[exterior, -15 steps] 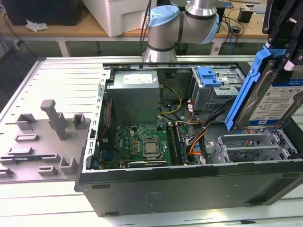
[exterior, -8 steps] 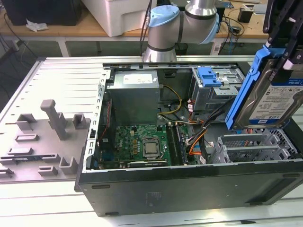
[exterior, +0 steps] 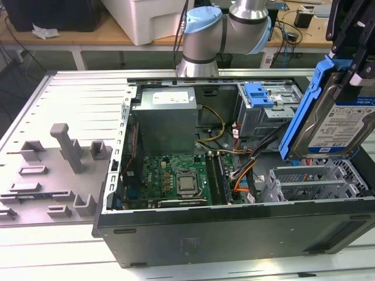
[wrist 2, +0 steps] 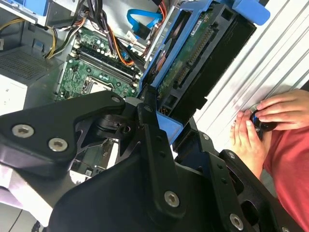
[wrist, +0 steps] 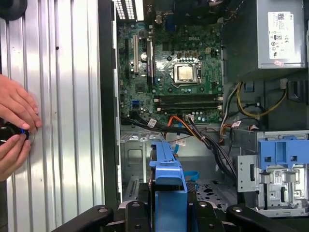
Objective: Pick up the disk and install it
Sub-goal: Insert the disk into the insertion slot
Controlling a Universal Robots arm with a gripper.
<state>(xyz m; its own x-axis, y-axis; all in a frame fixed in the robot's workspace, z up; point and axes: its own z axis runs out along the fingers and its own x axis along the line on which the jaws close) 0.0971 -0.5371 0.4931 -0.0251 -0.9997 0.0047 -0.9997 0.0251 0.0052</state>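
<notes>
My gripper (exterior: 353, 71) is clenched on the disk (exterior: 331, 123), held on edge with its blue frame between my fingers (wrist 2: 153, 145), and the open computer case (exterior: 234, 237) lies beneath them.

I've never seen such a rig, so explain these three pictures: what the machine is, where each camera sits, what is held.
The grey-and-blue jointed robot arm rises at the far side of a ribbed metal table. The exterior view looks on from off the arm; both wrist views ride on the arm near its black gripper. On the table lies an open black computer case with a green circuit board inside; grey plastic blocks sit beside it. The gripper is shut on the disk, a silver hard drive in a blue plastic frame, held over the case. A person's hands rest on the table, holding something small and dark.
</notes>
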